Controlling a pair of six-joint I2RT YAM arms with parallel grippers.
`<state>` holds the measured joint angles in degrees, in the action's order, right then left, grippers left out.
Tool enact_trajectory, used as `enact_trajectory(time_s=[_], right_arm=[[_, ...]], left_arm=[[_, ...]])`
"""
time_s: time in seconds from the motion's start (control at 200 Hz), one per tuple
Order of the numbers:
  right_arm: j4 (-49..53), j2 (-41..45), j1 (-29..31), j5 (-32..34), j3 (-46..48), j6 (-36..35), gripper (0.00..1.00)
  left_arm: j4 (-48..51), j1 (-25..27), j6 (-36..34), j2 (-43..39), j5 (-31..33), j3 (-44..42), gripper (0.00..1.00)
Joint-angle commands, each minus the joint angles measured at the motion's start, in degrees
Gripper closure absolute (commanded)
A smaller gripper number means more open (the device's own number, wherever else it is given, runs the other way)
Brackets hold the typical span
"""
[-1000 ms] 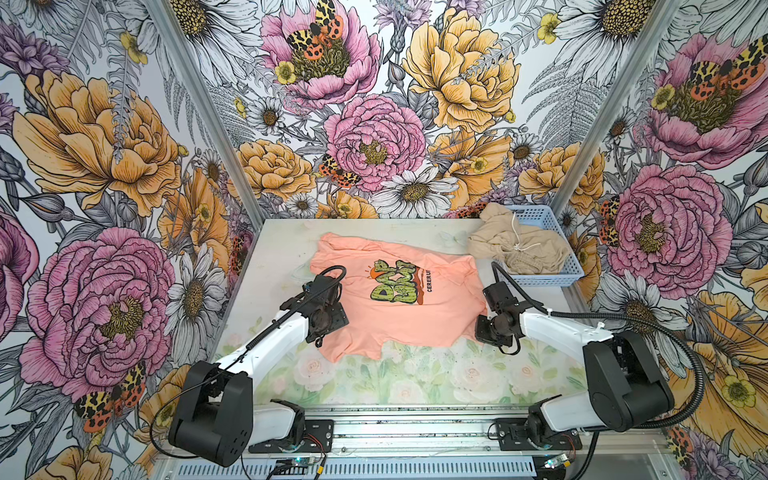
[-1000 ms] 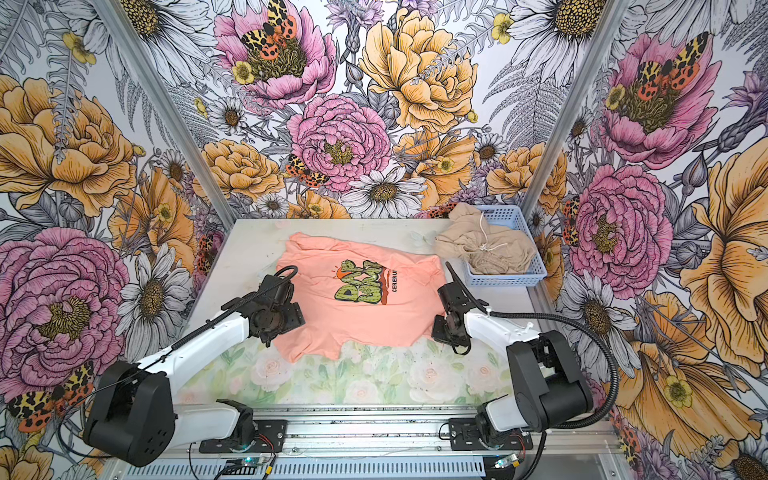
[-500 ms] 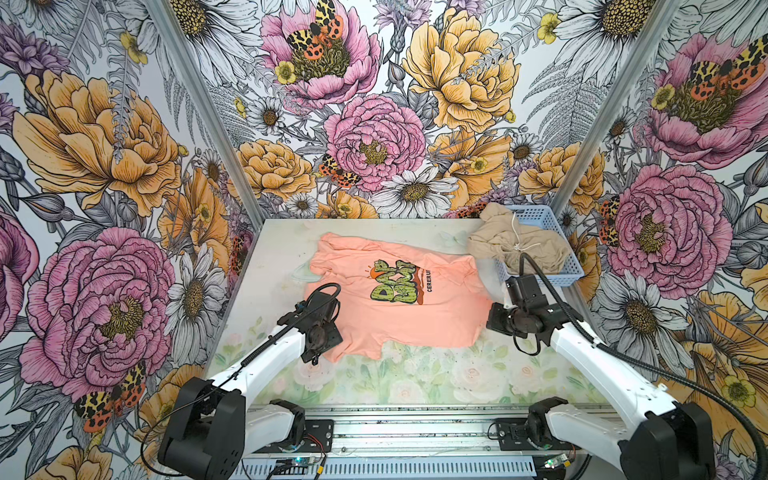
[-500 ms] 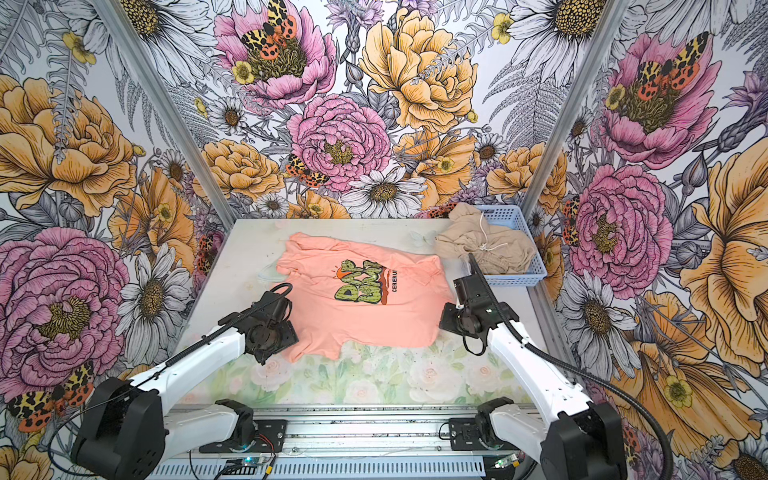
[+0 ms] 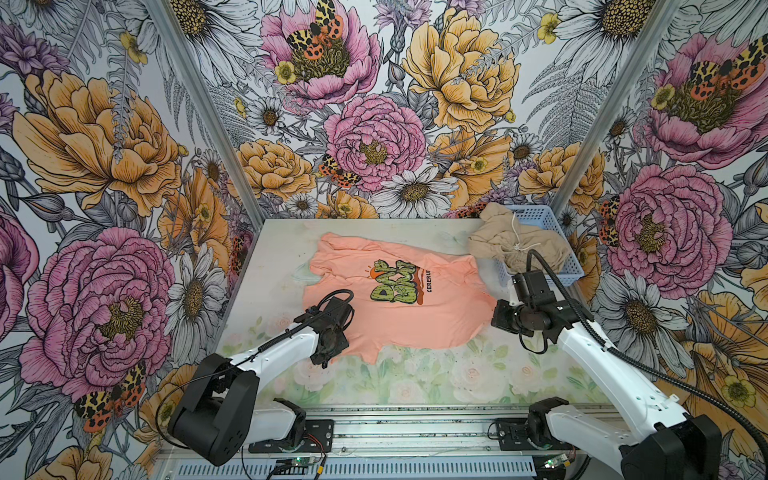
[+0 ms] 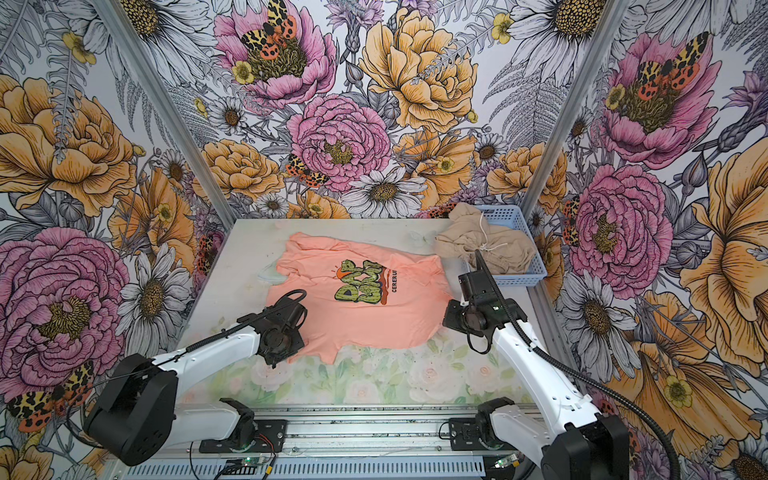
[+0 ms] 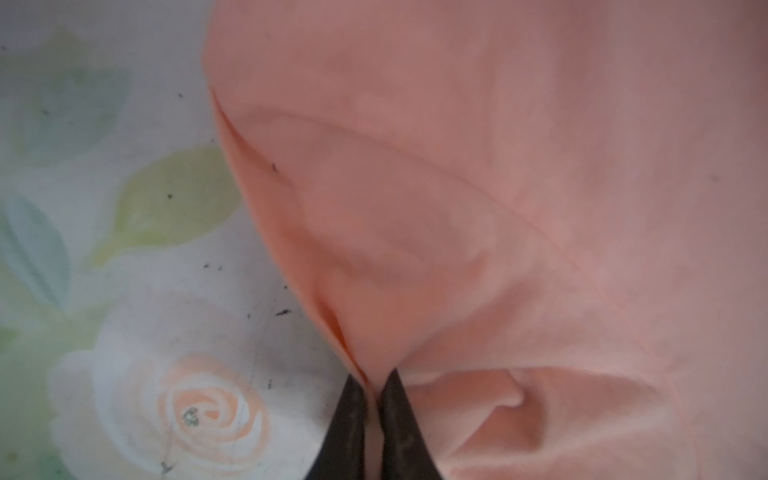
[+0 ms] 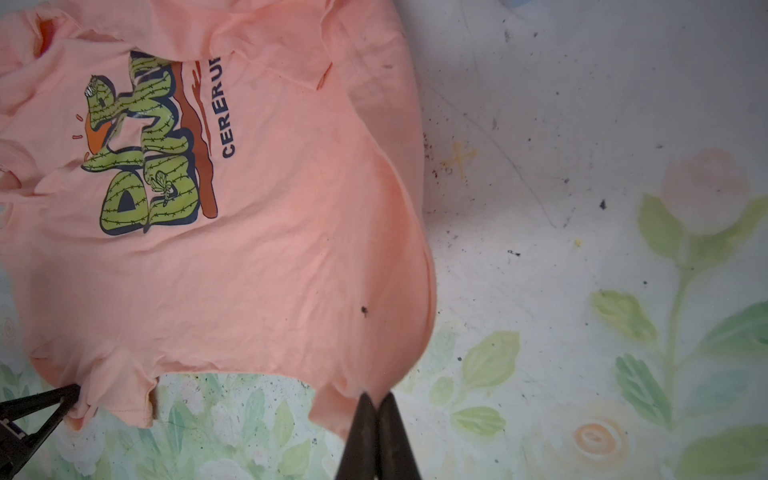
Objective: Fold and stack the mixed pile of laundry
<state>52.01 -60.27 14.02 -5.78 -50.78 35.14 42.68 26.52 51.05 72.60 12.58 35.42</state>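
Floral-papered walls enclose a pale table (image 5: pixel 415 386) printed with faded roses. The peach-pink T-shirt (image 5: pixel 415 328) lies spread out, graphic up, at the centre of both top views. The left gripper (image 7: pixel 374 380) is pinched together on the shirt's edge at its lower left. The right gripper (image 8: pixel 376 399) is likewise closed on the hem at lower right, though how much cloth it holds is hard to see. The beige garment (image 5: pixel 505 243) slumps over the blue basket (image 5: pixel 540 214) at upper right.

The T-shirt (image 8: pixel 270 249) bears dark letters (image 8: pixel 226 112) reading "CERERU", cut off by a fold, beside green cactus-style lettering (image 8: pixel 141 166) too stylised to read.
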Motion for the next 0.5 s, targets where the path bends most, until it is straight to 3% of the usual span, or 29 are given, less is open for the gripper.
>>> enact_trajectory(time_s=[0.0, 0.18, 0.29, 0.325, 0.405, 0.495], right_arm=[[4.8, 4.1, -0.6, 1.4, -5.1, -0.3, 1.00], [13.4, 7.3, -1.6, 3.9, -14.3, -1.5, 1.00], [15.7, 7.4, -2.0, 5.1, -18.1, -2.3, 1.00], [15.5, 6.8, -2.1, 5.3, -18.2, -2.8, 1.00], [13.8, 4.7, -2.3, 5.9, -17.0, -3.8, 1.00], [10.3, 2.8, -2.5, 5.8, -15.2, -4.5, 1.00]], left_arm=[[7.4, 1.0, 0.9, -7.3, 5.7, 4.1, 1.00], [19.1, 0.9, -1.5, -16.9, 9.0, 13.3, 1.00], [21.7, -0.6, -4.3, -18.9, 7.3, 16.8, 1.00], [21.4, -1.5, -5.1, -18.7, 6.4, 16.7, 0.88], [20.5, -3.7, -6.7, -17.2, 7.0, 14.9, 0.48], [17.8, -6.9, -8.2, -15.9, 5.9, 12.2, 0.32]])
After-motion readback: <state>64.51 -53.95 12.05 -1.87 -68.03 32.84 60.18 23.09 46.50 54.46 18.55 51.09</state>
